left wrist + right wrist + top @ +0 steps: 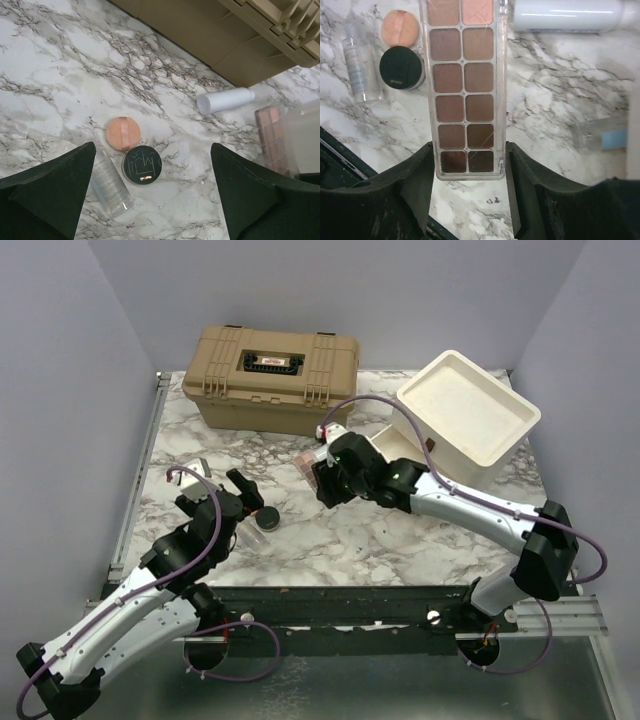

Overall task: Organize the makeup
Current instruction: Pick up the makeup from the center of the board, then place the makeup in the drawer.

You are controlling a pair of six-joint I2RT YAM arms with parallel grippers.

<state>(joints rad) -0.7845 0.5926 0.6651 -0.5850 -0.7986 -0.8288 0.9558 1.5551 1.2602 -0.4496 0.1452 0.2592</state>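
Right wrist view: right gripper (469, 162) was clamped on the near end of the eyeshadow palette (463, 85), over the marble table (555, 90) | left wrist view: left gripper (152, 145) stood apart, empty, over peach puff (122, 133), black compact (142, 166) and clear bottle (110, 185), clustered just beside one another | white tube (224, 100) lay near the tan case (240, 45).

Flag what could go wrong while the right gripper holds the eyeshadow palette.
The right gripper pinches the palette only at one end, so it may pivot or slip. The white tube lies on its side near the palette's far end; a swing could set it rolling. The left gripper hangs open over the black compact, crowded by a puff and clear bottle; closing may nudge them.
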